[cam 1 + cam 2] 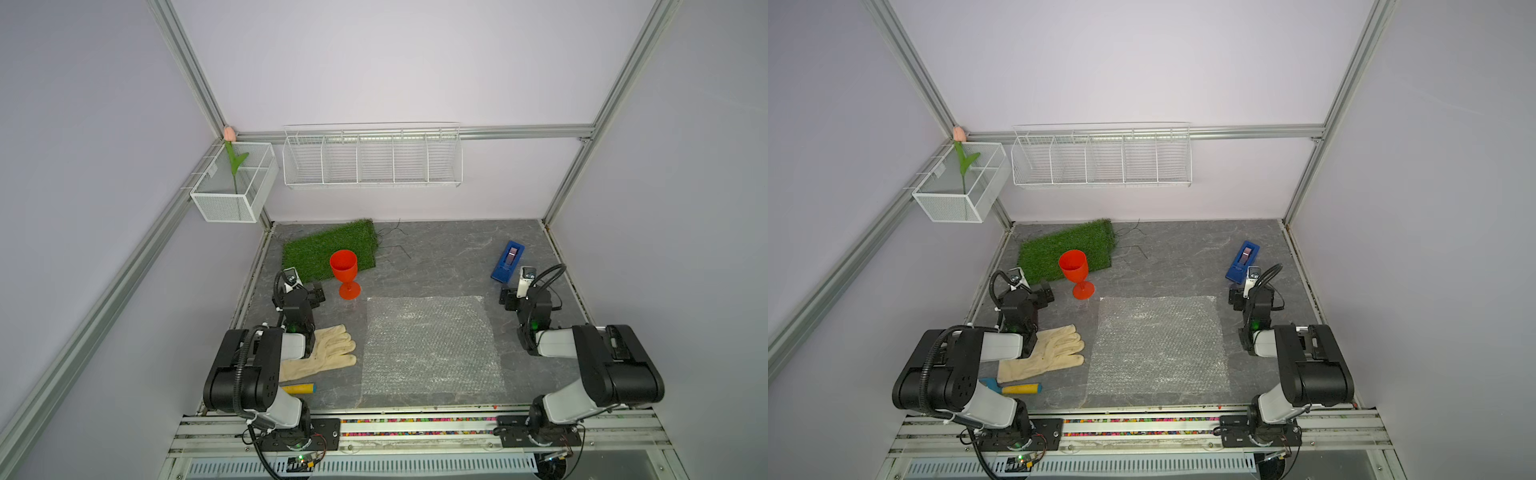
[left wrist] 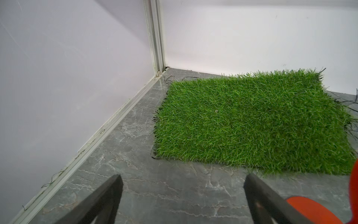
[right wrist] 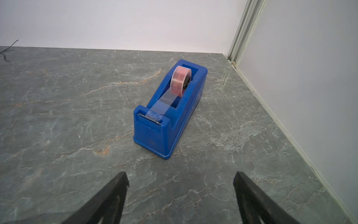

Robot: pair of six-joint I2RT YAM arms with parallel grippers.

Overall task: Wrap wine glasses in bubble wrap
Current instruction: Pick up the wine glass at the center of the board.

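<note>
The wine glass [image 1: 344, 270] is a red-orange plastic goblet. It stands upright on the grey table at the front edge of the grass mat, seen in both top views [image 1: 1074, 270]. Its round foot [image 2: 313, 210] shows at the edge of the left wrist view. The bubble wrap [image 1: 430, 345] lies flat in the middle of the table, close to the goblet's foot [image 1: 1158, 345]. My left gripper [image 1: 318, 293] [image 2: 183, 178] is open and empty just left of the goblet. My right gripper [image 1: 508, 299] [image 3: 180, 175] is open and empty, right of the wrap's far corner.
A green grass mat [image 1: 328, 249] lies at the back left. A blue tape dispenser [image 1: 508, 262] [image 3: 168, 108] sits just beyond the right gripper. A cream glove [image 1: 328, 353] and a yellow-handled tool [image 1: 297, 389] lie by the left arm. Wire baskets [image 1: 372, 160] hang on the back wall.
</note>
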